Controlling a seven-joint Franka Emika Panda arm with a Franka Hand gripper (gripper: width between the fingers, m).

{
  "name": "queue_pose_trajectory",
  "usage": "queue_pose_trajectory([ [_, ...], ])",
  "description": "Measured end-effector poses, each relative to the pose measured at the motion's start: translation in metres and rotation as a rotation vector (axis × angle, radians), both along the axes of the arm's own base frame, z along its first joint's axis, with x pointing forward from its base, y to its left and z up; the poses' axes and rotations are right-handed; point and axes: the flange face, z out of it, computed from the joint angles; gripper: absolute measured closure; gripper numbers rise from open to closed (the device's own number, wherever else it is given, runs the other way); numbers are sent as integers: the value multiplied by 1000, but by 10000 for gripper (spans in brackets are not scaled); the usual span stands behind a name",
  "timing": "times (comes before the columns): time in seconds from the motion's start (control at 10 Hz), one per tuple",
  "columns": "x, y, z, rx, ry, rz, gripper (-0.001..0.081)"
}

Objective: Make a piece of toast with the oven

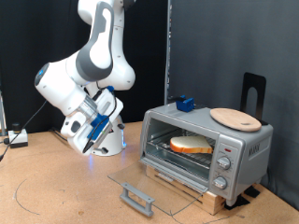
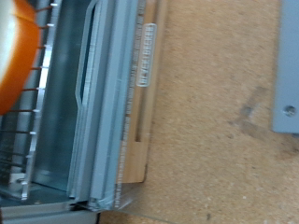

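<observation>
The silver oven (image 1: 207, 145) stands on the exterior view's right. Its glass door (image 1: 149, 183) lies open and flat, with the handle (image 1: 137, 198) towards the bottom. The piece of toast (image 1: 191, 146) lies on the wire rack inside. In the wrist view the toast (image 2: 13, 51) shows as an orange-brown edge on the rack (image 2: 33, 112), beside the oven's front frame (image 2: 103, 121). My gripper (image 1: 92, 140) hangs on the exterior view's left, well away from the oven, with nothing seen between its fingers. The fingers do not show in the wrist view.
A round wooden plate (image 1: 234, 118) and a small blue object (image 1: 184, 104) sit on the oven top. The oven rests on a slatted wooden base (image 1: 201, 191). A black stand (image 1: 252, 91) rises behind it. Cables (image 1: 17, 138) lie at the left edge.
</observation>
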Motion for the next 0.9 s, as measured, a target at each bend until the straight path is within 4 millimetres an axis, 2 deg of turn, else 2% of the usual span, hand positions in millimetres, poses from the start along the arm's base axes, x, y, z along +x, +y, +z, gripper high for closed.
queue_pose_trajectory([
  [0.2,4,-16,-18,10,34,-12,-2],
  [0.9,21,-95,-64,24,103,8,-2],
])
